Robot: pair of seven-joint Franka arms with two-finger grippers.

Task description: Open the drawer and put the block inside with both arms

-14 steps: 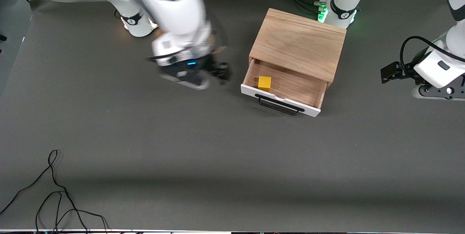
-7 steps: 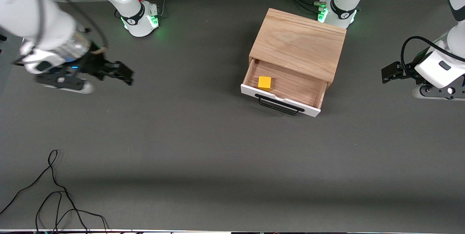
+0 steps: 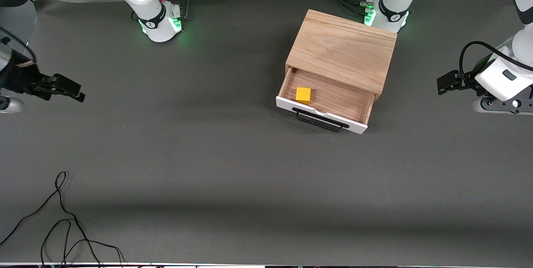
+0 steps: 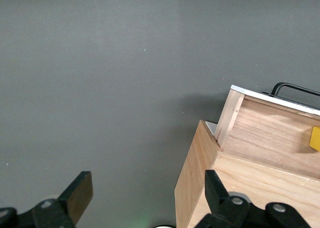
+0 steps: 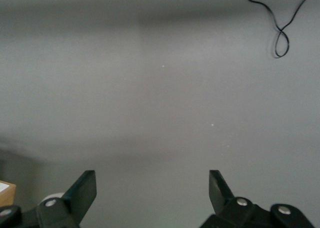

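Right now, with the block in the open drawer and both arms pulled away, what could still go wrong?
The drawer stands pulled out, so an arm sweeping past may catch its handle and shift the box. The block lies loose near the front panel and may slide. The loose cable could snag the right gripper. The left gripper waits open.

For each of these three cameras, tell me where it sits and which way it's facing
Front view: high across the table, facing both bases; shows the open drawer holding the block, right gripper, left gripper.
Left wrist view: looks down past its open fingers at drawer and block, turned about opposite to the front view.
Right wrist view: open fingers, bare table, cable.
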